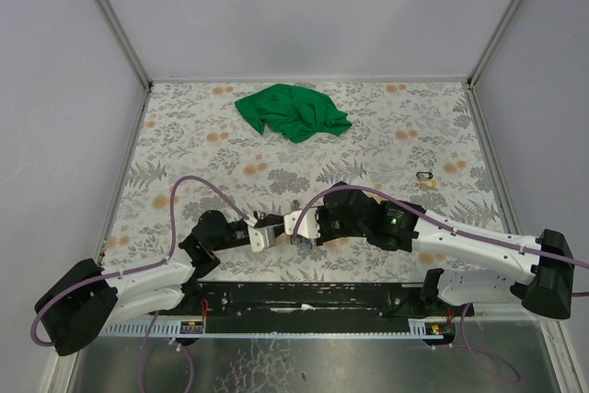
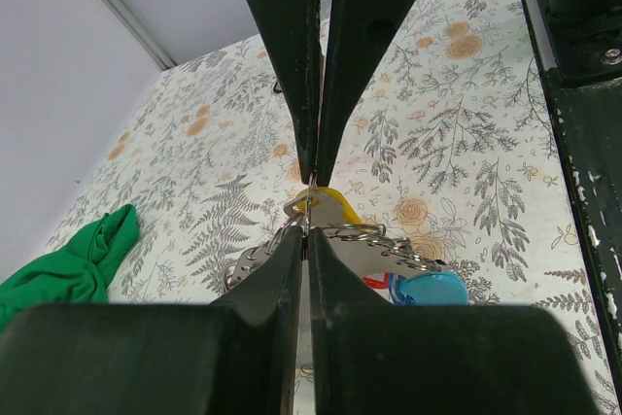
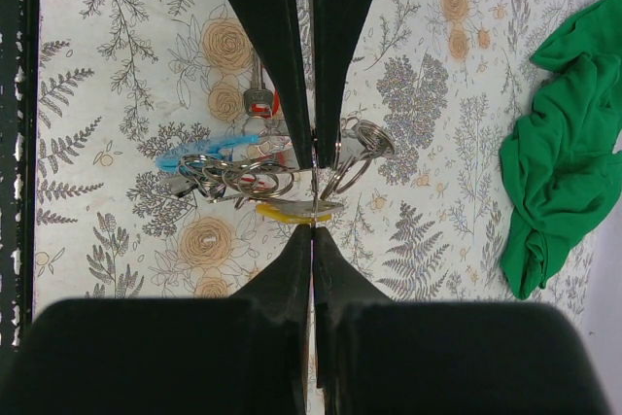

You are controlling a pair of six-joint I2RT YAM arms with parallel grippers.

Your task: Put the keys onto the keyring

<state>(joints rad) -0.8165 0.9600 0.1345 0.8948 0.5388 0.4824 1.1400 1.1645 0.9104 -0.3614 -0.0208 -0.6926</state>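
The keyring [image 3: 243,177] is a tangle of thin grey metal loops caught right at the tips of both tools, which meet nose to nose over the near middle of the table [image 1: 386,135]. The left tool [image 2: 309,206] is pressed fully shut, and a thin metal strip [image 2: 309,187] from the bunch is pinched in the slit between its tips; I cannot tell if that strip is a key or part of the ring. The right tool [image 3: 312,196] is closed just as tight, with loops of the keyring spilling out on either side of its tips. The keys sit in the same bunch: the red-tagged key [image 3: 260,99] and the light blue tag [image 3: 204,150] lie just beside the right tool's fingers, with a yellow piece [image 3: 292,211] under the loops. Whether the bunch touches the table is unclear. A green cloth [image 1: 293,112] lies well apart toward the far edge.
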